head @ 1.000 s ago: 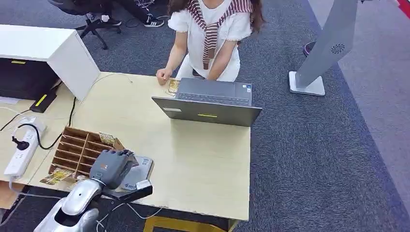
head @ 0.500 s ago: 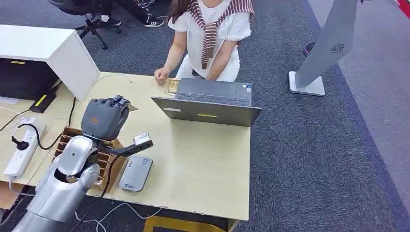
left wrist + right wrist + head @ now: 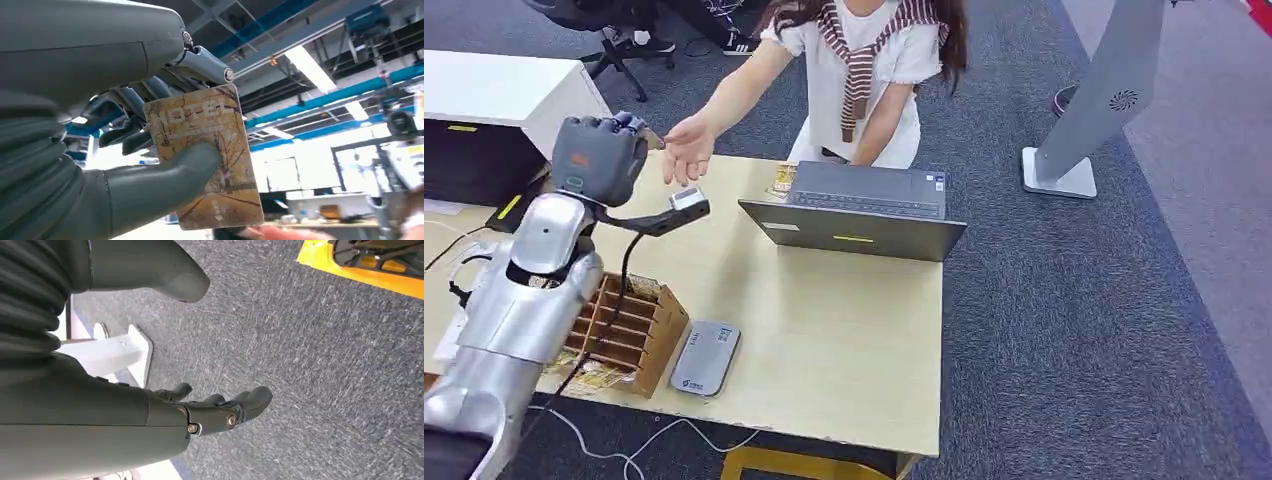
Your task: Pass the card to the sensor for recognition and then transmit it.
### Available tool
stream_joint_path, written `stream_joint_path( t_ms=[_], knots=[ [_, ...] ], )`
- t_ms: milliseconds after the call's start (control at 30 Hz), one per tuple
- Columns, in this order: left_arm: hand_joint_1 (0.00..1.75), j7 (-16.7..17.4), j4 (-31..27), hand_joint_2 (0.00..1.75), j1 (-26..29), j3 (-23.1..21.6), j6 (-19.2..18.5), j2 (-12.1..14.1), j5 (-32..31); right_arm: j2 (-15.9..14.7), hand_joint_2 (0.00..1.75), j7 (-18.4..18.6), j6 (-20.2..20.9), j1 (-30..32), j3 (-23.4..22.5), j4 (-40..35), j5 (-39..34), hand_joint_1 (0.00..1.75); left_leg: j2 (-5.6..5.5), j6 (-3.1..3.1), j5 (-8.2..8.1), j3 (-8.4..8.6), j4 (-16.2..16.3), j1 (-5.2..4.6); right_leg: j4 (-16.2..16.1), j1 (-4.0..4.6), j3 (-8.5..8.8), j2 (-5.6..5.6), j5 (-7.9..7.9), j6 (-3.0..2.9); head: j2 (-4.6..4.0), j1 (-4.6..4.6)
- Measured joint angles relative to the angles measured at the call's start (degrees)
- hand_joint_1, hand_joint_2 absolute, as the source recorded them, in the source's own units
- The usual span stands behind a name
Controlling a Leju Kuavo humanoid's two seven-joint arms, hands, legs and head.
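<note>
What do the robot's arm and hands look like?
The left arm is shiny silver and rounded, with a black cable hanging beside it. The left hand is dark grey with a small orange mark. The right hand has a grey ribbed cover, thick thumb and darker fingers.

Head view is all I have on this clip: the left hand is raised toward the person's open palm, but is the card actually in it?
Observer: Yes. In the left wrist view the left hand holds the card, thumb pressed across its face.
Operator: Any print on it?
Observer: A brown tree pattern with pale lettering along one end.
Operator: And the right hand?
Observer: The right hand hangs over grey carpet, fingers apart, holding nothing.
</note>
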Motion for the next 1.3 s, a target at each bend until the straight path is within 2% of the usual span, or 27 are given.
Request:
stream_joint_path(
  t_ms=[200, 433, 467, 800, 900, 1033, 1133, 1300],
  knots=[
    [1.75, 0.8, 9.2, 1.75, -6.3, 0.0, -0.2, -1.3, -1.9, 0.0, 1.75, 0.6, 0.1, 0.0, 0.3, 0.0, 0.0, 0.00, 0.02, 0.00, 0.00, 0.00, 0.0, 0.00, 0.0, -0.01, 0.00, 0.02, 0.01, 0.01, 0.00, 0.02],
    [1.75, 1.5, 13.3, 1.75, -7.9, 0.0, 0.2, -2.5, -1.9, -0.2, 1.75, 0.8, 0.1, 0.0, 0.6, 0.0, -0.1, 0.00, 0.06, 0.00, 0.00, 0.00, 0.0, -0.01, 0.0, -0.01, -0.02, 0.09, 0.01, 0.01, 0.00, 0.00],
    [0.00, 1.5, 13.7, 1.75, -8.0, 0.0, 0.4, -2.6, -1.9, -0.2, 1.75, 0.8, 0.1, 0.0, 0.6, 0.0, -0.1, 0.00, 0.06, 0.00, 0.00, 0.00, 0.0, -0.01, 0.0, -0.01, -0.02, 0.09, 0.01, 0.01, 0.00, 0.02],
    [0.00, 2.0, 15.1, 1.75, -7.8, 0.0, 3.8, -3.6, -1.4, -0.2, 1.75, 0.9, 0.0, 0.0, 0.6, 0.1, -0.2, 0.00, 0.05, 0.00, 0.00, -0.01, 0.0, -0.01, 0.0, -0.01, -0.01, 0.08, 0.01, 0.01, 0.00, 0.00],
    [0.00, 1.9, 13.5, 1.75, -6.0, 0.0, 4.3, -4.0, -1.4, -0.2, 1.75, 1.1, -0.1, 0.0, 0.6, 0.1, -0.2, 0.00, 0.06, 0.00, 0.00, -0.01, 0.0, -0.01, 0.0, -0.01, -0.01, 0.08, 0.02, 0.01, 0.00, 0.02],
    [0.00, 1.2, 7.6, 1.75, -0.8, 0.0, 6.2, -4.5, 0.0, -0.2, 1.75, 1.1, -0.2, 0.0, 0.6, 0.1, -1.3, 0.00, 0.06, 0.00, -0.01, -0.03, 0.0, -0.03, 0.0, -0.02, -0.01, 0.09, 0.01, 0.01, 0.00, 0.00],
    [0.00, 0.4, 0.8, 1.75, 4.5, 0.0, 7.4, -4.4, 1.4, -0.2, 1.75, 1.1, -0.5, 0.1, 0.6, 0.1, -1.8, 0.00, 0.07, 0.00, -0.02, -0.06, 0.0, -0.03, 0.0, -0.02, -0.02, 0.09, 0.00, 0.01, 0.00, 0.02],
    [0.00, -1.9, -13.9, 1.75, 19.3, 0.5, 10.7, -3.2, 4.1, -0.2, 1.75, 1.6, -1.3, 0.3, -0.2, 0.1, -4.2, 0.00, 0.24, 0.05, -0.13, -0.04, -0.1, -0.04, 0.0, -0.02, -0.05, 0.27, -0.05, 0.02, 0.00, 0.00]
  ],
)
